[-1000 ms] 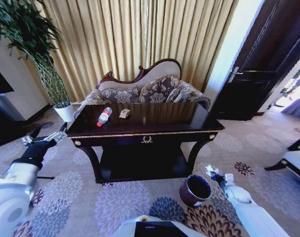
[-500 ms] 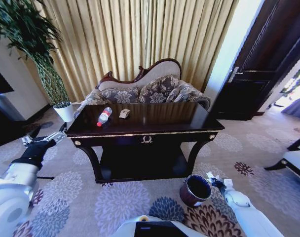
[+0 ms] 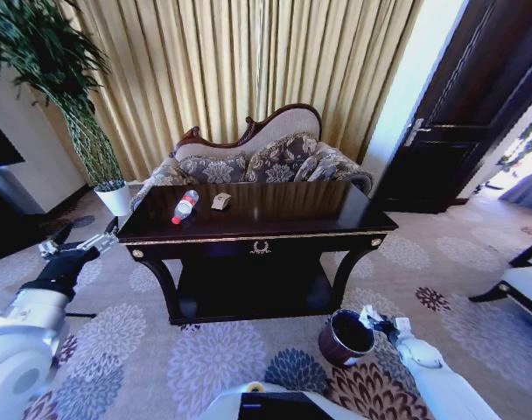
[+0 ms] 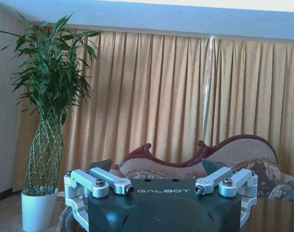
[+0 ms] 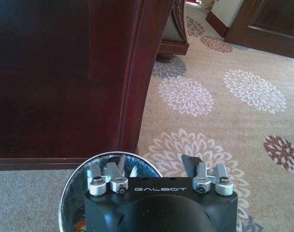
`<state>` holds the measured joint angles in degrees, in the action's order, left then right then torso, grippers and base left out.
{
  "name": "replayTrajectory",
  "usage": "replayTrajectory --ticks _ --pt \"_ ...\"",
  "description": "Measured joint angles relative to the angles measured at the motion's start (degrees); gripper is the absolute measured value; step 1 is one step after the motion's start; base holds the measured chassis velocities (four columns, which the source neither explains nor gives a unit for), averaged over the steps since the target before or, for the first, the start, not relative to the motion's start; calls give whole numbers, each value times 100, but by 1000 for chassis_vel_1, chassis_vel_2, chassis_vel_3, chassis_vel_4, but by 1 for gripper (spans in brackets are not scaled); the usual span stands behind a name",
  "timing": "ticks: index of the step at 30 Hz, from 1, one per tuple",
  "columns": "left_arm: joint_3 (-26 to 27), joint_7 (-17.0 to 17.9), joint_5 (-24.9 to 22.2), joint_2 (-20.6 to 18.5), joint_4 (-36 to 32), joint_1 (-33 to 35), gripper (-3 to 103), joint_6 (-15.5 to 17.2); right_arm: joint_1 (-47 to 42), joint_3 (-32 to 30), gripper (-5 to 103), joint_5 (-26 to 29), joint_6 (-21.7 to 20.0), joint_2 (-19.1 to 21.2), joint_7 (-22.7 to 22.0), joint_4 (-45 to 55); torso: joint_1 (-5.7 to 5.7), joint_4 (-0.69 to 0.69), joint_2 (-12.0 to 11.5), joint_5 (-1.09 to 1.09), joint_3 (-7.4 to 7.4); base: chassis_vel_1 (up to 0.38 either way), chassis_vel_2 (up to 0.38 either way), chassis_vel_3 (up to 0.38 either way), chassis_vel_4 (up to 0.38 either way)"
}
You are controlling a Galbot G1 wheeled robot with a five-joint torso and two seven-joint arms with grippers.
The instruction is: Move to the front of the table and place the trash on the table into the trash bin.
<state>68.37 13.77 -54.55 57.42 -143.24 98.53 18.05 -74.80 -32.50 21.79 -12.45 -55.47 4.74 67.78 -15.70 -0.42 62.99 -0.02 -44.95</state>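
Our right gripper [image 3: 368, 317] moved closer to trash bin [image 3: 346, 337] since earlier picture; now over its rim, fingers apart, holding nothing we can see. Bin stands on carpet by table [image 3: 275, 214] leg. Bottle [image 3: 185, 206] lies on table top, tan scrap [image 3: 220, 201] just beside it. Our left gripper [image 3: 80, 244] waits near table's left end, fingers apart.

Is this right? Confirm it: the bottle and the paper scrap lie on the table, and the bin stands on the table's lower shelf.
Not quite. The bottle and paper scrap do lie on the table, but the bin stands on the carpet by the table's right leg, beside the right hand, as the head view shows.
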Motion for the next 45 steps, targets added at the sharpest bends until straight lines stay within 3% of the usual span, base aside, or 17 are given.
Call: replayTrajectory --ticks 1,4,9,26,33,38,42,45 --pt "-1 -1 0 0 0 0 100 0 0 0 70 0 0 -2 -1 -2 0 0 0 0 0 0 0 0 0" --pt "3 -1 -2 -5 0 1 100 -1 10 1 86 0 -2 -2 -1 -22 0 0 0 0 0 0 0 0 0" --pt "13 -1 -5 -15 0 2 100 0 21 2 100 9 -4 -1 1 -28 0 0 0 0 0 0 0 0 0" --pt "25 -1 -11 -17 0 14 100 0 11 -33 100 19 -5 -4 142 -33 0 0 0 1 0 0 0 0 0" --pt "27 -1 -12 -9 0 13 100 -1 17 -155 100 447 15 2 104 186 0 0 0 2 0 0 0 0 0" --pt "38 0 -20 -7 0 -1 100 -3 -125 -469 100 1238 7 170 -350 1368 0 0 0 0 0 0 0 0 0" --pt "39 3 -25 -8 0 -15 100 -9 -279 -681 100 1504 -39 235 -540 2192 0 1 0 0 0 0 0 0 0" --pt "32 7 -28 19 0 -25 100 -16 -485 -1090 100 1843 -203 226 -697 3570 0 0 0 -1 0 0 0 0 0"
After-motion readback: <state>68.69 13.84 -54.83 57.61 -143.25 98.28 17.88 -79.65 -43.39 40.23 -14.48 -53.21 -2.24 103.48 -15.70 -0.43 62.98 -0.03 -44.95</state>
